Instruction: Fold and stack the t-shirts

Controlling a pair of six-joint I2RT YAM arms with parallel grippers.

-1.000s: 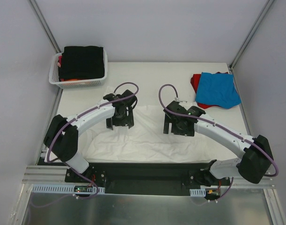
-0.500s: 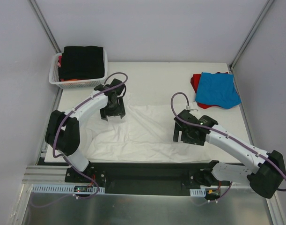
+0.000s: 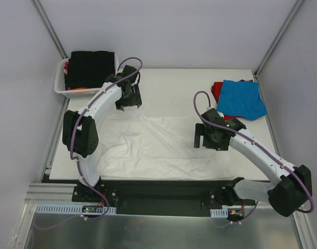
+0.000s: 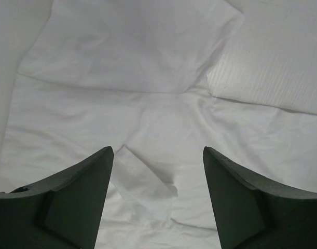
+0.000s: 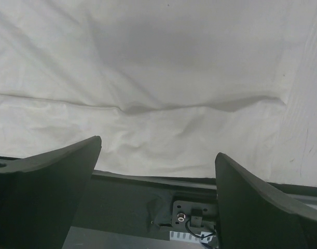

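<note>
Top view only: white t-shirt (image 3: 158, 148) spread at centre of table (image 3: 174, 83); blue t-shirt (image 3: 242, 98) on red t-shirt (image 3: 216, 91), upper right; black t-shirt (image 3: 91, 67) in basket (image 3: 58, 83), upper left.
Left wrist view only: my left end effector (image 4: 157, 151) has fingers apart, empty, over creased white cloth.
Right wrist view only: my right end effector (image 5: 158, 148) has fingers apart, empty, over the shirt's near hem.
Left arm pose: stretched to upper left, beside basket.
Right arm pose: bent, reaching the shirt's right edge.

The white t-shirt (image 3: 158, 148) is soft, matt, creased cloth. The surface (image 4: 272, 62) under it looks matt white and finely ribbed. The far-left basket (image 3: 62, 85) is white plastic lattice.
</note>
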